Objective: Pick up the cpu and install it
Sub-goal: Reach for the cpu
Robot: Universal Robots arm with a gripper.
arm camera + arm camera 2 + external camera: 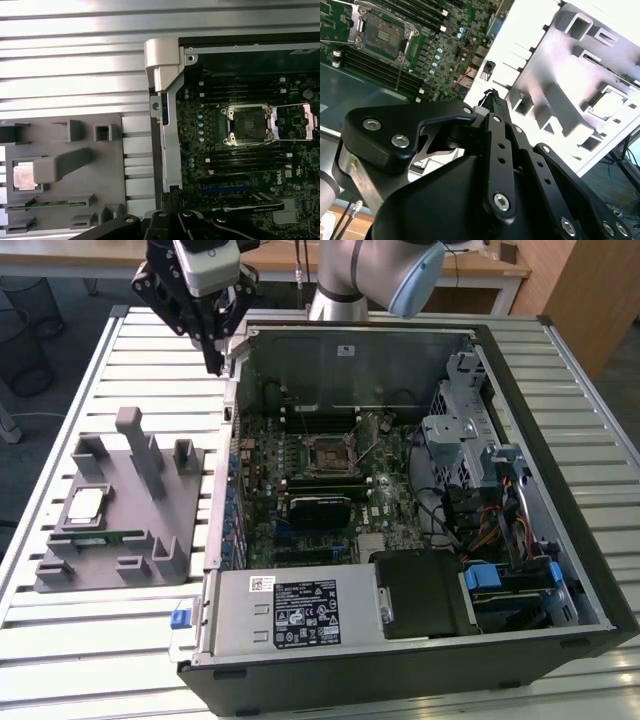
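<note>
Black two-finger gripper (214,365) (495,100) (172,192) hangs above the slatted pale metal table (130,360), just beside the far corner of the open black computer case (560,490) on the exterior view's left. Fingers are pressed together, tapering to one tip in both wrist views. The small flat square cpu (85,505) (607,104) (25,176), with a pale silver-grey metal top, lies flat in a square recess of the grey plastic fixture (160,525) (555,100) (102,165), well apart from the gripper. The fixture sits on the table beside the case, on the exterior view's left. A long thin green memory stick (100,537) (50,203) lies in a slot of the same fixture, just beside the cpu. Inside the case, the green motherboard (390,490) (200,165) lies flat; its square metal-framed socket (328,455) (382,32) (248,125) shows a dark centre. The cpu is not yet in the socket.
</note>
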